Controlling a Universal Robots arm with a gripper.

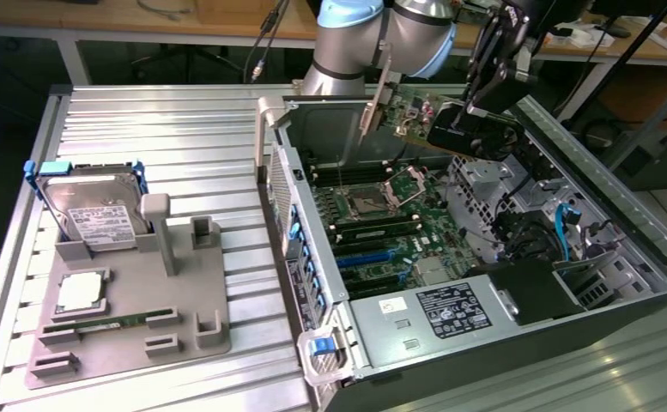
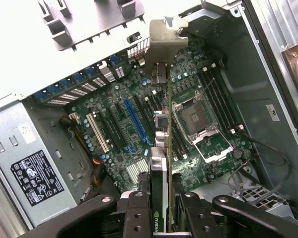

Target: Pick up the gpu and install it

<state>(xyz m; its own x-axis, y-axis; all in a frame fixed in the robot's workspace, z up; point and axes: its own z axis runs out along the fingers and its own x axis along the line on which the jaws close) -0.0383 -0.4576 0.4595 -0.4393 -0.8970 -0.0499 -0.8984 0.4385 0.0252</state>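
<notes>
The gpu [image 1: 431,118], a dark card with a long silver end bracket [image 1: 370,112], hangs tilted in the air above the open computer case [image 1: 310,257]. My gripper [image 1: 488,96] is shut on the card's end away from the bracket. In the wrist view the gpu [image 2: 160,163] appears edge-on, clamped between my two black fingers [image 2: 138,213], with its bracket [image 2: 165,37] farthest from me. Below it lies the green motherboard [image 2: 114,124] with a blue slot [image 2: 136,119] and black slots beside it. The card is well clear of the board.
At the exterior view's left, a grey fixture [image 1: 184,330] holds a hard drive with blue rails [image 1: 93,202], a processor [image 1: 81,292] and a green memory stick [image 1: 104,324]. The power supply [image 1: 448,309] fills the case's near end. The empty CPU socket [image 2: 196,116] and cables [image 2: 268,148] sit near the card.
</notes>
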